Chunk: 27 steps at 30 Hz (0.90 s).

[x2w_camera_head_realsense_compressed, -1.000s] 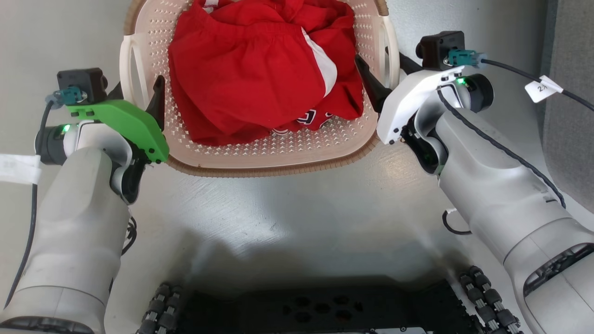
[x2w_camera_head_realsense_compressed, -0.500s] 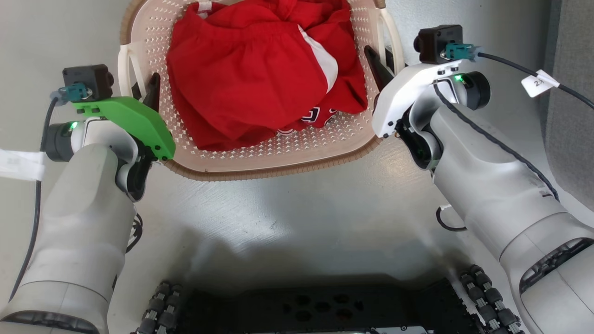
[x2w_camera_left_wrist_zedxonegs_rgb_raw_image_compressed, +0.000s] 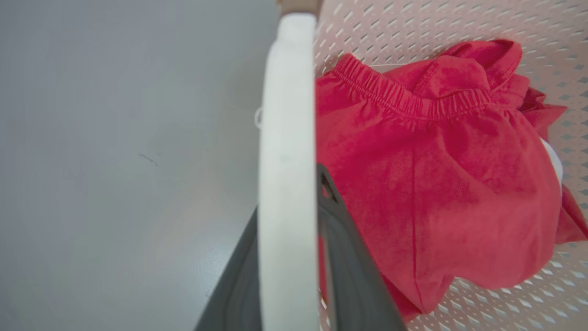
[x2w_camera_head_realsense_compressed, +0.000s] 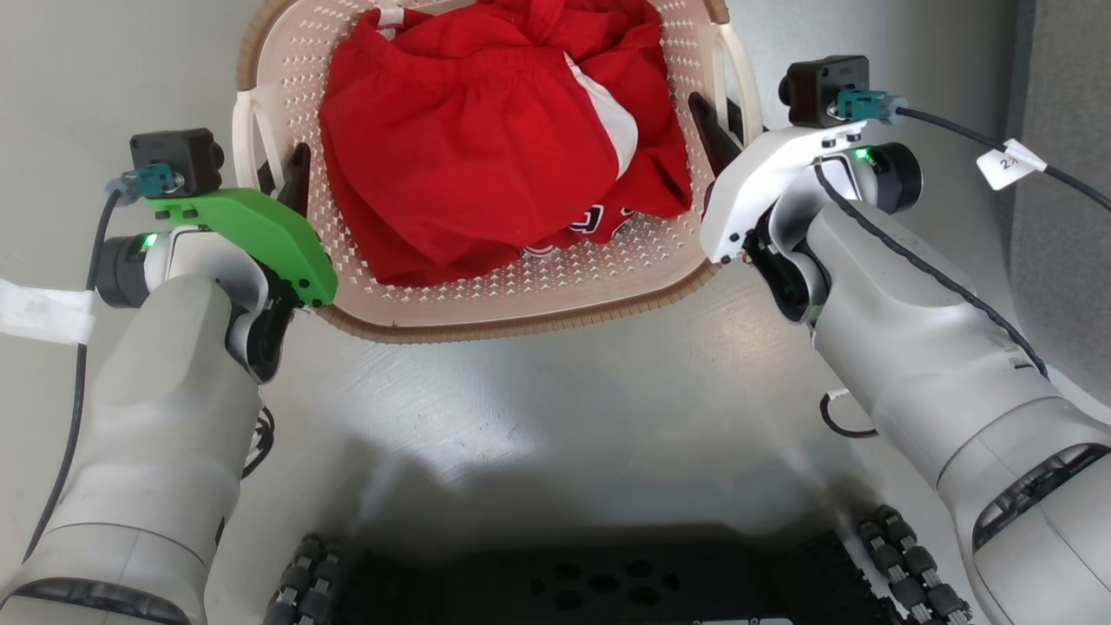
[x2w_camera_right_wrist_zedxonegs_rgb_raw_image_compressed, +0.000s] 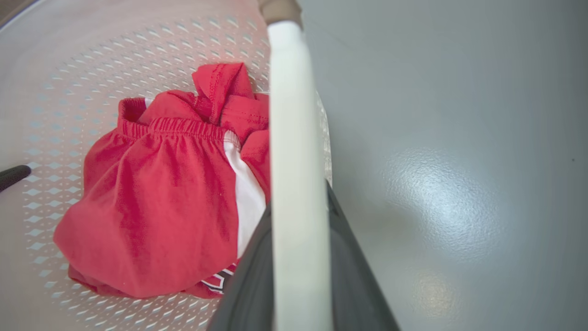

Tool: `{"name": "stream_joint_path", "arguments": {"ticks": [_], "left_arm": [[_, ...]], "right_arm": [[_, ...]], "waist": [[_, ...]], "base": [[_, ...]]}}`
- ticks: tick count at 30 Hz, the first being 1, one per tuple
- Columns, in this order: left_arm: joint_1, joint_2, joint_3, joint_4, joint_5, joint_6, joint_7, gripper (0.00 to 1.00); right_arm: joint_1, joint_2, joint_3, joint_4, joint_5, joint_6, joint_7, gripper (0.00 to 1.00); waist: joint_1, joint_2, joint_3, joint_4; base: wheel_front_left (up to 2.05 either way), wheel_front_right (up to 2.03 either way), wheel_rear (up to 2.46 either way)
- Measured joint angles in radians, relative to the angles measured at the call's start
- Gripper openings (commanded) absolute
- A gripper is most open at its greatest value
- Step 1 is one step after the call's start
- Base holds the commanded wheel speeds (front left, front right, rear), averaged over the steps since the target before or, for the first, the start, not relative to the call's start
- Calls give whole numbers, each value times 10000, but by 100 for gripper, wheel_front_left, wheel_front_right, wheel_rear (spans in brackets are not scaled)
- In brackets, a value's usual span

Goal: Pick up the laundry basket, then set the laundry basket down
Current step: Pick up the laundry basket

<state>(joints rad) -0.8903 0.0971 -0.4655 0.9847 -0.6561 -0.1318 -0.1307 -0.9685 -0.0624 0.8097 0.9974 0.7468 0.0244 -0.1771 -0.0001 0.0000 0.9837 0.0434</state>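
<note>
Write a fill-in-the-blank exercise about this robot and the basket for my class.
The clothes in the basket are ____.
The basket's rim is ____.
The left gripper and the right gripper each grip a white loop ____.
Missing words: red; brown; handle.

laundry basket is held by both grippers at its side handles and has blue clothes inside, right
No: the clothes are red, not blue, as the head view shows. The laundry basket is indeed held at its white side handles by the left gripper and the right gripper.
</note>
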Motion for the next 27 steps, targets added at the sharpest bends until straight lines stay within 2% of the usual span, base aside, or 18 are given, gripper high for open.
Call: {"name": "stream_joint_path", "arguments": {"ticks": [13,27], "left_arm": [[229,6,-376,343,-665,0,-121,0],[971,19,-1011,711,-1045,0,671,0]], "right_arm": [[213,8,604,194,481,96,-73,0],[921,36,1164,516,1147,194,1068,0]], "waist": [[0,0,-1170,-102],[0,0,-2952,-271]], "base": [[0,0,0],[0,0,0]]}}
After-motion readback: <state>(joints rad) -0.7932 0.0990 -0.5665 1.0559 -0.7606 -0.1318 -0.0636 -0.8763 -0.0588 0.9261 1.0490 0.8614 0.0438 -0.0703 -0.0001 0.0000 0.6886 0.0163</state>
